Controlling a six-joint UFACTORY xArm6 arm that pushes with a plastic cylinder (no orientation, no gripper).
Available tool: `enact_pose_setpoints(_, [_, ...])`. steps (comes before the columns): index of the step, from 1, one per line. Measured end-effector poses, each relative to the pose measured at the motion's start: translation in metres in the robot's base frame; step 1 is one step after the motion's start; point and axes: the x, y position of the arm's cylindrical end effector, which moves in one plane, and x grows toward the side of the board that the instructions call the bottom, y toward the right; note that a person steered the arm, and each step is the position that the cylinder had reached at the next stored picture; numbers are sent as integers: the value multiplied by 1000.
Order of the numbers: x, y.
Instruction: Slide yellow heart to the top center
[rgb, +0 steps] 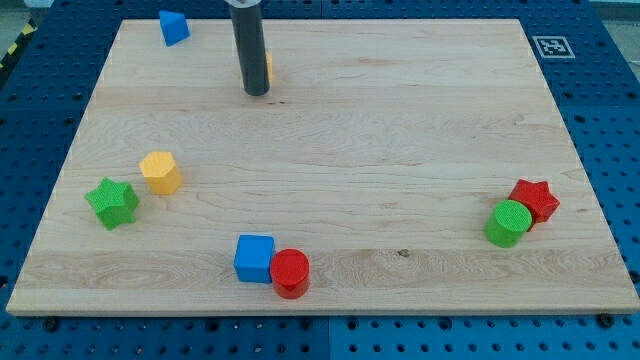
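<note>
Yellow heart block (268, 68) is mostly hidden behind my dark rod, near the wooden board's (400, 150) top edge, left of center; I think it's the heart. My tip (256, 93) sits touching its left side, nothing clamped. Mid-push; next, nudge it right toward top center.

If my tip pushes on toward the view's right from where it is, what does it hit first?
Your tip would meet the yellow block first; it peeks out right behind the rod, apparently touching, shape hidden. Past it, the board looks free to the view's right edge.
</note>
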Motion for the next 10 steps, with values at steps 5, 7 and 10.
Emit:
enact_pose_setpoints(5, [-39,-15])
enact_pose_setpoints(7, [-33,60])
enact_pose_setpoints(10, [-20,86])
